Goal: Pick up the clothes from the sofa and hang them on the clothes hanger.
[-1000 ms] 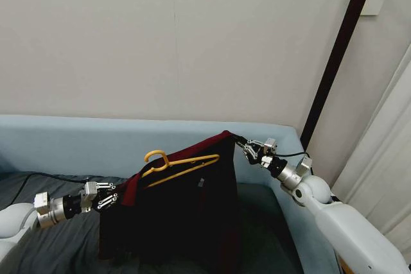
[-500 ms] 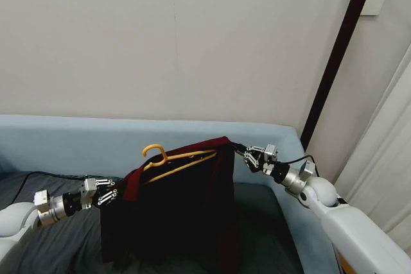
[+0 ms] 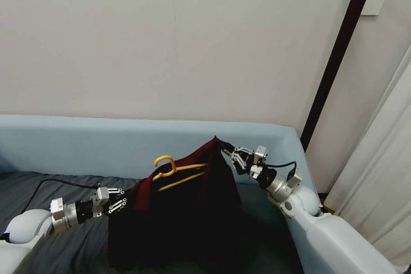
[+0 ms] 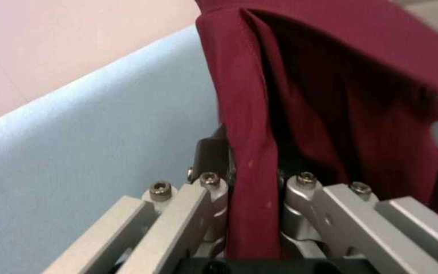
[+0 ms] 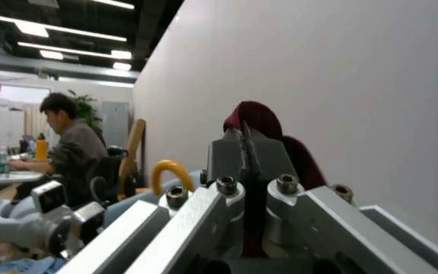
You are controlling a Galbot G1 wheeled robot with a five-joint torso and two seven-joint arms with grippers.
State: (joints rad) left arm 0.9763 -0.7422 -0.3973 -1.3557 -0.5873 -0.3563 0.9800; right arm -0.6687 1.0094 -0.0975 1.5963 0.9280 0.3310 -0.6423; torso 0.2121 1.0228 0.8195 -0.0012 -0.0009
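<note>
**Item: dark red garment with yellow hanger, being held between two grippers over the sofa.**

The left gripper (image 3: 117, 199) is clamping the garment's (image 3: 183, 219) left edge, low above the grey seat. The right gripper (image 3: 231, 154) is pinching the opposite shoulder, higher up, near the sofa (image 3: 70, 142) back. The cloth is hanging stretched between them, and the yellow hanger (image 3: 172, 169) is lying against its upper part, hook up, touching neither gripper. Judged handling: grip firmly on both sides, hold the cloth taut and level it, so the hanger is not sliding out while the right gripper draws the cloth leftward over its free end.
</note>
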